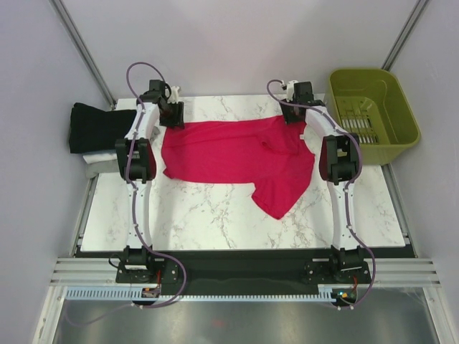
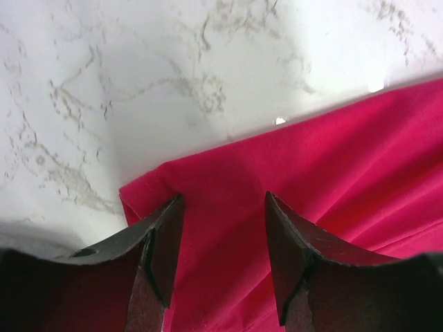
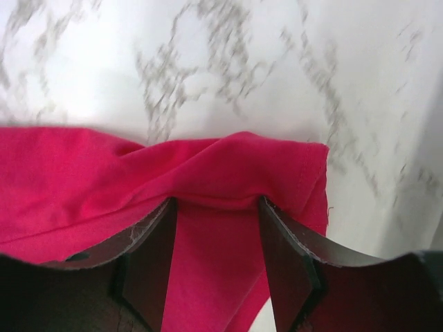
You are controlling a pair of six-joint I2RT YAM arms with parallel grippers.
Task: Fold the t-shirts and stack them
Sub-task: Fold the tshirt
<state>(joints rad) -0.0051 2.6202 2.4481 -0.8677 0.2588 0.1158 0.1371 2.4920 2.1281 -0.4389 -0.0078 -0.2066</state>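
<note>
A crimson-pink t-shirt lies spread across the marble table, one part trailing toward the near right. My left gripper is at its far left corner. In the left wrist view the gripper is open, jaws straddling the shirt's corner. My right gripper is at the shirt's far right corner. In the right wrist view it is open, with a bunched fold of the shirt between and in front of the jaws. A folded black t-shirt lies at the far left on white and grey ones.
An olive-green plastic basket stands on the table's far right corner. The marble table ends at a black strip near the arm bases. Grey walls enclose the back and sides.
</note>
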